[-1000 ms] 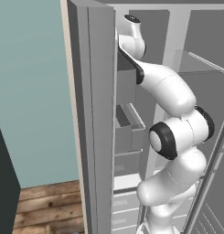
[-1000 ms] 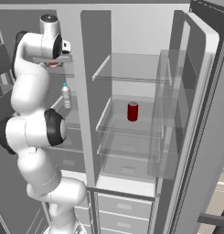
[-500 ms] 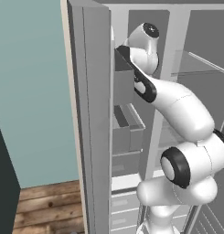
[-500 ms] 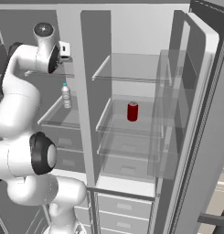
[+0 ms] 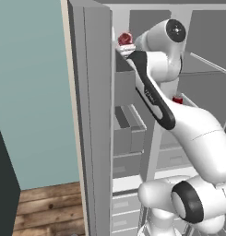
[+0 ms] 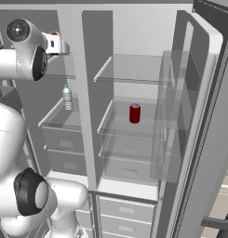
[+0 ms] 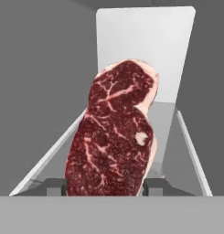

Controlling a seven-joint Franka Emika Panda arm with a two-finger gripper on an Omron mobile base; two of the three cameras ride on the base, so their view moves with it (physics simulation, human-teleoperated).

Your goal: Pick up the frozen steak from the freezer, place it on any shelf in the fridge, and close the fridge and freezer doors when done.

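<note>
We are gripping the frozen steak [image 7: 114, 132] by its near edge between the tool [image 7: 104, 186] fingers, high in the freezer [image 5: 128, 87], above its grey bins. It looks rigid, fairly light and probably frost-slick, so pinching across the side edges suits it.

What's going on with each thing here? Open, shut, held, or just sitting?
claw: closed on the steak
frozen steak: gripped at both sides, up in the freezer
freezer door: open
fridge door: open
red can: upright on a fridge shelf
clear bottle: upright on a freezer shelf
</note>
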